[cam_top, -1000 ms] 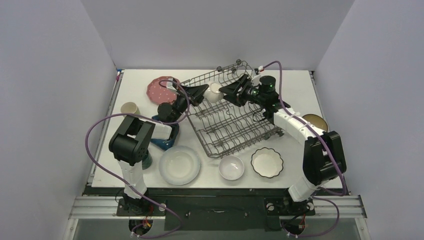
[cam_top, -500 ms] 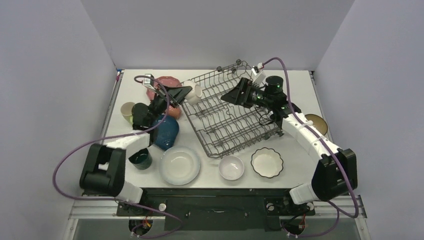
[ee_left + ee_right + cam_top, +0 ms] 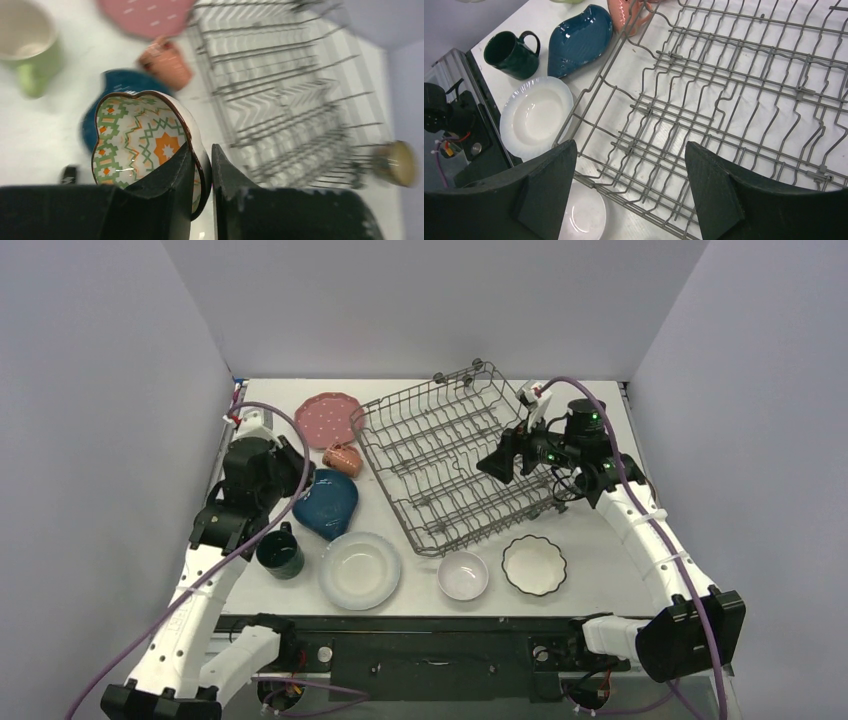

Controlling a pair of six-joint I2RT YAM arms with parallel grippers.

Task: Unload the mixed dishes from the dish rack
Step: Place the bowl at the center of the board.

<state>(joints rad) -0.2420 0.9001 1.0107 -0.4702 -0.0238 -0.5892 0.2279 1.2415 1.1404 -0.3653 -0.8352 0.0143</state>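
The dark grey dish rack (image 3: 450, 465) stands tilted mid-table and holds no dishes; it fills the right wrist view (image 3: 734, 100). My left gripper (image 3: 201, 147) is shut on the rim of a scalloped bowl (image 3: 140, 135) with a green and orange pattern inside, held above the dark blue leaf dish (image 3: 95, 125). In the top view the left gripper (image 3: 290, 472) is left of the rack and the bowl is hidden. My right gripper (image 3: 497, 465) is open and empty over the rack's right part, jaws wide in its wrist view (image 3: 630, 145).
On the table left of the rack lie the pink dotted plate (image 3: 328, 418), orange cup (image 3: 342, 458), blue leaf dish (image 3: 326, 503) and dark green mug (image 3: 280, 552). White plate (image 3: 359, 570), white bowl (image 3: 463, 575) and scalloped bowl (image 3: 533, 565) sit in front. Light-green cup (image 3: 30, 55), brown bowl (image 3: 400, 162).
My left arm took the patterned bowl from my right gripper above the rack and swung it left and to the front over the blue dish. My right gripper pulled back to the rack's right side.
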